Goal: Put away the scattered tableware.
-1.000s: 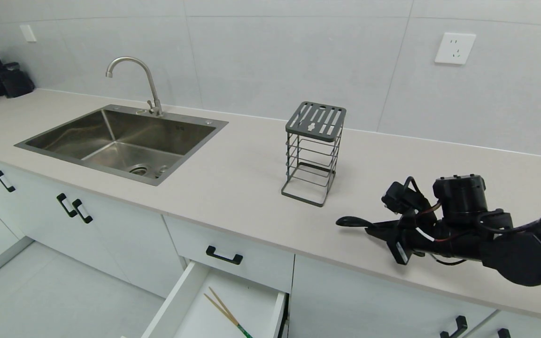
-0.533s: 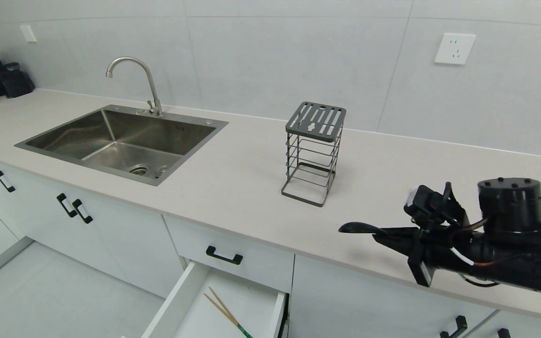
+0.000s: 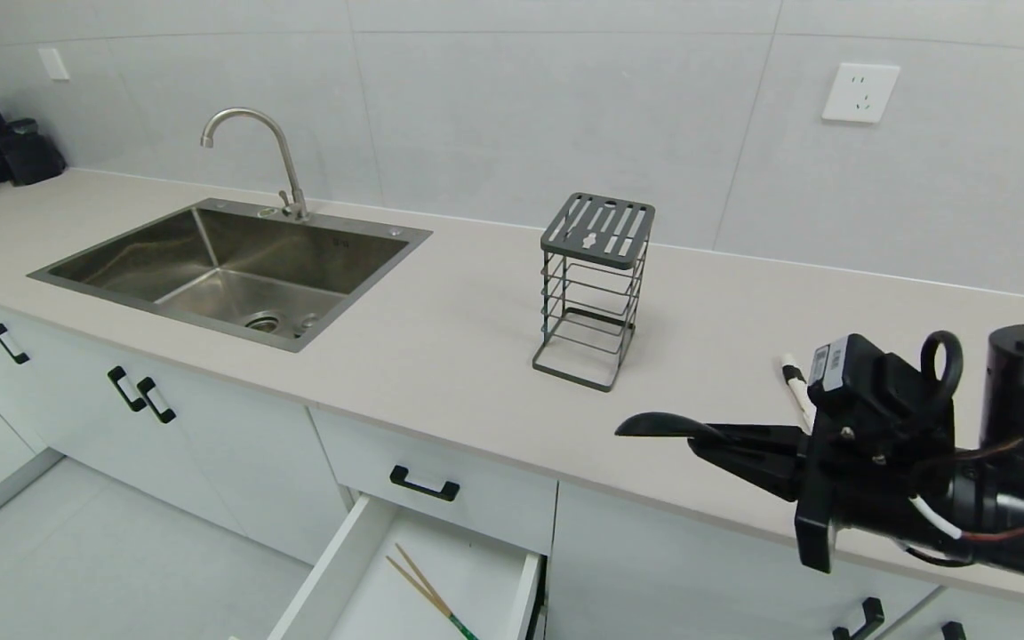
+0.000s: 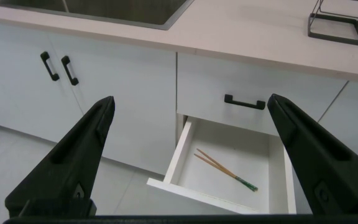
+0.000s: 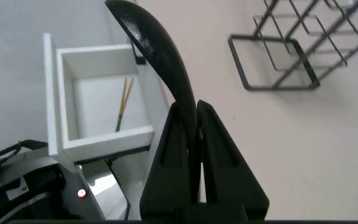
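Approx. half done, we judge: chopsticks (image 3: 428, 587) lie in the open drawer (image 3: 325, 564), right gripper (image 3: 725, 442) clamps the spoon (image 3: 654, 425) over the counter's (image 3: 441, 356) front edge, left gripper (image 4: 191, 102) gapes empty, white stick (image 3: 794, 378) is left.

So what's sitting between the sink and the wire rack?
Nothing. In the head view, just bare countertop lies between the sink and the wire rack.
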Controlling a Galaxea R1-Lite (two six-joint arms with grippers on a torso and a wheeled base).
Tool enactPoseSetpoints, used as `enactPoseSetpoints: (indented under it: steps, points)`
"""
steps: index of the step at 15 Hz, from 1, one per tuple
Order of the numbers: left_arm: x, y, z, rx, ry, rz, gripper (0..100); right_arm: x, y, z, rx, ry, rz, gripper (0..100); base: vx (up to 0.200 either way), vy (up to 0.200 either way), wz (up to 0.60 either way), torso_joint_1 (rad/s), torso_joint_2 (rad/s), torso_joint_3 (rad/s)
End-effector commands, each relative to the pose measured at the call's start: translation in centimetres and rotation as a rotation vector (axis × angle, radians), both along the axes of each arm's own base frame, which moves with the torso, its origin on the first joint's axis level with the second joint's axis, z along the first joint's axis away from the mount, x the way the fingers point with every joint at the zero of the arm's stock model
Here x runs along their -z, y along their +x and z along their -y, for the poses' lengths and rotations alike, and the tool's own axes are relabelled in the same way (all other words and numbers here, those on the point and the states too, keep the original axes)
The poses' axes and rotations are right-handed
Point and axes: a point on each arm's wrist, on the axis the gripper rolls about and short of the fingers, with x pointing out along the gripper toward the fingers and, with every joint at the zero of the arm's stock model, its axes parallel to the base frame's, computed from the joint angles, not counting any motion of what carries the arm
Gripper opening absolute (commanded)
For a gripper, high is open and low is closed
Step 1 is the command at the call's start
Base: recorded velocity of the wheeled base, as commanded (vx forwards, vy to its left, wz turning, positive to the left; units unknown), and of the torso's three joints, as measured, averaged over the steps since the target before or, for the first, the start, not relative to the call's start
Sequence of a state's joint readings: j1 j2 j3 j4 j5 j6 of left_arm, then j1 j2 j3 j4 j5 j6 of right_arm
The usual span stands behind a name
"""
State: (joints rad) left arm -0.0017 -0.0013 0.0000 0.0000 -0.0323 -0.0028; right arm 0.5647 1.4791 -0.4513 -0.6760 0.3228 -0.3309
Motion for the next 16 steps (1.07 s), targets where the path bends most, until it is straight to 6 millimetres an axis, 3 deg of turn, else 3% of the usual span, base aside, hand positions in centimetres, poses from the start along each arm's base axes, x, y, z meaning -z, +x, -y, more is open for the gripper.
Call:
enactPoseSetpoints:
  steps: [1, 5, 10, 13, 16]
  points:
    - [0.0, 0.0, 0.0, 0.000, 0.000, -0.001, 100, -0.6, -1.5, -1.9, -0.019, 0.094, -0.061, 0, 0.000, 0.000, 0.00, 0.000, 0.00, 0.000]
    - [0.0, 0.0, 0.0, 0.000, 0.000, -0.001, 100, -0.6, -4.8, -5.3, 0.024, 0.227, -0.261, 0, 0.000, 0.000, 0.00, 0.000, 0.00, 0.000]
    - [0.0, 0.0, 0.0, 0.000, 0.000, -0.001, 100, 0.1, -6.7, -7.4, -0.040, 0.190, -0.284, 0, 0.000, 0.000, 0.00, 0.000, 0.00, 0.000]
    - [0.0, 0.0, 0.0, 0.000, 0.000, -0.001, 100, 0.1, -6.4, -9.8, -0.079, 0.182, -0.284, 0, 0.000, 0.000, 0.00, 0.000, 0.00, 0.000]
    - [0.0, 0.0, 0.0, 0.000, 0.000, -0.001, 100, 0.8, -6.0, -13.5, -0.125, 0.161, -0.297, 0, 0.000, 0.000, 0.00, 0.000, 0.00, 0.000]
